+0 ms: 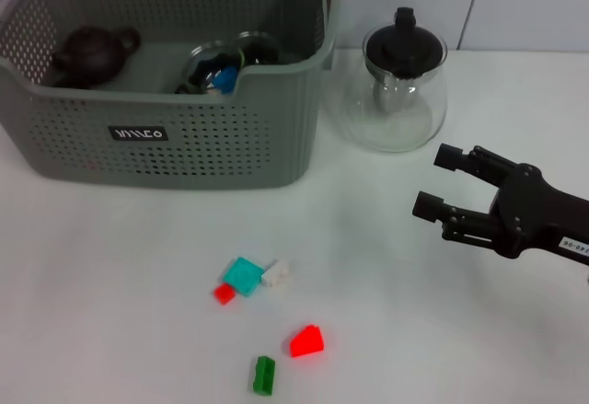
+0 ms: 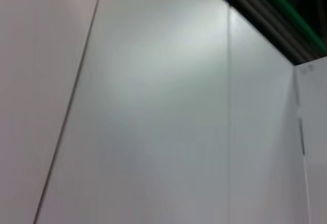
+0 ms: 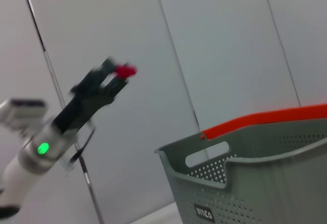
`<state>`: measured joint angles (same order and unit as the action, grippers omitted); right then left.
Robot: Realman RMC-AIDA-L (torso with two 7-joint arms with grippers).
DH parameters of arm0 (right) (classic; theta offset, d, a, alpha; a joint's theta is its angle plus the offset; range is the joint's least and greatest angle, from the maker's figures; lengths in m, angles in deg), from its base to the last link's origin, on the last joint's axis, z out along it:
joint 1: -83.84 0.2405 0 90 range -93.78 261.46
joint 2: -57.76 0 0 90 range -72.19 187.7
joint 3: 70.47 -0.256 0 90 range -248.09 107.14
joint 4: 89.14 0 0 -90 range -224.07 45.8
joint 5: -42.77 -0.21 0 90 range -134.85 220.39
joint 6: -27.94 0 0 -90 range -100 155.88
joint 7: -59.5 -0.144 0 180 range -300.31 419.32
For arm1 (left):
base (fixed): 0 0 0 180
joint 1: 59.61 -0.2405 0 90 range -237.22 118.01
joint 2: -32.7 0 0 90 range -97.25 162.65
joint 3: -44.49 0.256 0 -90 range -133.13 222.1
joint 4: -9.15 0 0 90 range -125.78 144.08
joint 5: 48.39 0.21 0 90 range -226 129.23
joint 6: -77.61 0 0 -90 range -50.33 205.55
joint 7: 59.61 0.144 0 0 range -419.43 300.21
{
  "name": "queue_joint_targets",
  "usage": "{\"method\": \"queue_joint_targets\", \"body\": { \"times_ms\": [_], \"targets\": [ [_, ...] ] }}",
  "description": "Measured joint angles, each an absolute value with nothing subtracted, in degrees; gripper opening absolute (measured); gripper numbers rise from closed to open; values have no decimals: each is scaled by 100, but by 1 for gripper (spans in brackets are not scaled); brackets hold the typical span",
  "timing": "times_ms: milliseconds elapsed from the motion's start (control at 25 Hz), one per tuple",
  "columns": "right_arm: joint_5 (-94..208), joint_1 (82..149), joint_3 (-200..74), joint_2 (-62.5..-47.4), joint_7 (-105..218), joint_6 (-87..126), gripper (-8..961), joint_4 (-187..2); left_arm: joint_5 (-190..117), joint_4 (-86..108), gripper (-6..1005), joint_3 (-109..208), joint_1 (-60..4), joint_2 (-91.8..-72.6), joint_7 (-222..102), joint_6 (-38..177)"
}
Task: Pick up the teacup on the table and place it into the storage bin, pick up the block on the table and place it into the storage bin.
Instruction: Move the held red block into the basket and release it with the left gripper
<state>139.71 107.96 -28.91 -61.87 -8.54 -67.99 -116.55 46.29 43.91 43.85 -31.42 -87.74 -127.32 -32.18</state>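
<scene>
At the table's (image 1: 110,266) right side, the right gripper (image 1: 437,183) hovers with fingers spread, holding nothing, in front of a glass teapot (image 1: 398,86). Storage bin (image 1: 184,137) sits at back left — inside it a dark teapot (image 1: 92,54) and a glass cup (image 1: 221,65) with something blue in it. Loose blocks lie on the white top: teal (image 1: 243,276), white (image 1: 276,273), small red (image 1: 224,294), red (image 1: 306,340), green (image 1: 264,375). Left gripper (image 3: 115,73) shows only in the right wrist view — raised high, pinching a small red piece (image 3: 125,71).

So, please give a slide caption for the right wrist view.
Left gripper raised, holding a small red block beside the storage bin.
</scene>
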Motion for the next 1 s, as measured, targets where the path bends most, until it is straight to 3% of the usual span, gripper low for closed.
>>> {"method": "queue_joint_targets", "body": {
  "times_ms": [40, 240, 480, 1000],
  "targets": [
    [13971, 10800, -2893, -6190, -855, -6799, 945, -11655, 4577, 4694, 650, 4583, -2797, -8734, -13360, -2738],
    [13971, 10817, -2899, -6205, -834, -6788, 945, -11655, 4619, 5265, 649, 5850, -2324, -8608, -14429, -1489],
    [13971, 10831, -2907, -6204, -821, -6785, 945, -11655, 5142, 5911, 647, 8089, -2099, -8432, -15593, 563],
    [13971, 10840, -2908, -6213, -811, -6788, 944, -11655, 7690, 5725, 655, 9226, -1625, -8515, -17216, 2634]
  ]
}}
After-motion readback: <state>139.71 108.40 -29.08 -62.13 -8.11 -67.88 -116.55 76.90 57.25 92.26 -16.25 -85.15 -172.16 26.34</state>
